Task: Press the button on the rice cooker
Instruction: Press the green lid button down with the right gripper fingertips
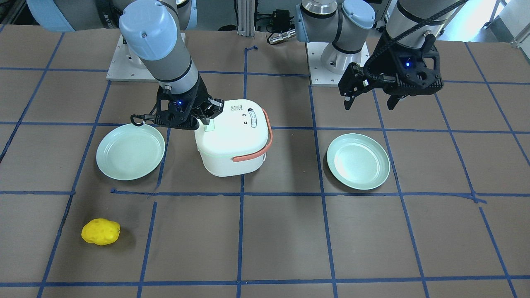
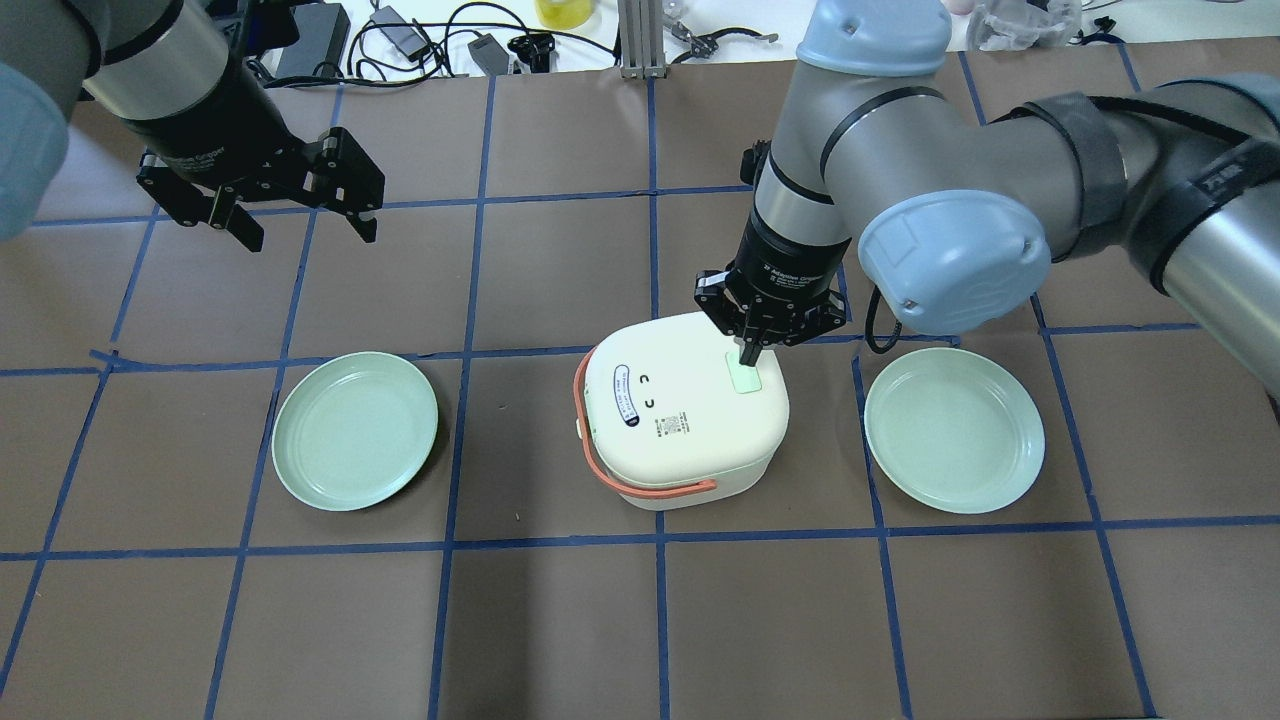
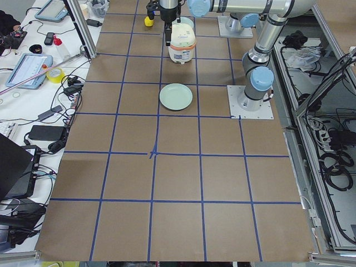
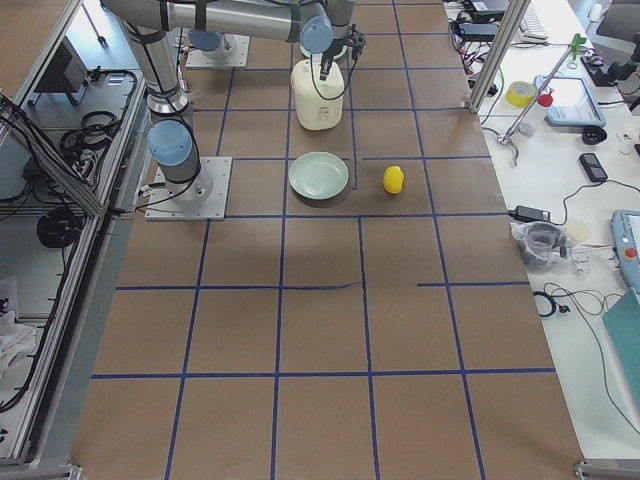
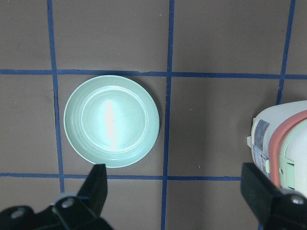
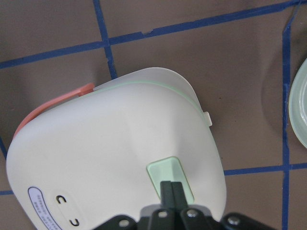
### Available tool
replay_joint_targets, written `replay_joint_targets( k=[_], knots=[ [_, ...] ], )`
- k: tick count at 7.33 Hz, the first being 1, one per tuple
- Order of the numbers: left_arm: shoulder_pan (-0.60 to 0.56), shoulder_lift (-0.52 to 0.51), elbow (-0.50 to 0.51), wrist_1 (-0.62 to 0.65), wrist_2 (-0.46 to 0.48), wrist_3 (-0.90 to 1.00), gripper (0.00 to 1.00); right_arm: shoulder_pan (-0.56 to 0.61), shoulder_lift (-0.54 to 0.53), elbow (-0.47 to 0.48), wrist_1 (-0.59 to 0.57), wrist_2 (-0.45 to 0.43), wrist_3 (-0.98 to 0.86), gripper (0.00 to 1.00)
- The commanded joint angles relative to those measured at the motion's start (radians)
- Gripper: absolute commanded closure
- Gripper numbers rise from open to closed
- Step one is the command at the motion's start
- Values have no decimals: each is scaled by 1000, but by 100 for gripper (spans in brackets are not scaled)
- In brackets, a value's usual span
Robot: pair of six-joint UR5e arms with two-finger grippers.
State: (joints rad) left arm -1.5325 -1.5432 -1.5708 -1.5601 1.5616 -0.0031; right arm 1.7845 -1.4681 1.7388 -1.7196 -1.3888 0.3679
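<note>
4 fixed and 2 downward wrist cameras share the rice cooker [image 2: 690, 435].

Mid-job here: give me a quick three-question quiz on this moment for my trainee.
1. True or false: the right gripper has its shut fingertips on the pale green rectangular button of the white plastic rice cooker.
2. The left gripper is: A) open and empty; B) shut on a plate; C) pressing the cooker's lid.
3. What colour is the cooker's curved carrying handle?
Key: 1 true; 2 A; 3 orange.
</note>
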Motion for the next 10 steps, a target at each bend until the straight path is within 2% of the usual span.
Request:
replay_joint_targets(
  k=[1,10],
  knots=[
    [0,0,0,0,0,-2,0,1,3,14,-2,2,0,100],
    [0,0,0,0,0,0,0,1,17,16,2,4,0,100]
  ],
)
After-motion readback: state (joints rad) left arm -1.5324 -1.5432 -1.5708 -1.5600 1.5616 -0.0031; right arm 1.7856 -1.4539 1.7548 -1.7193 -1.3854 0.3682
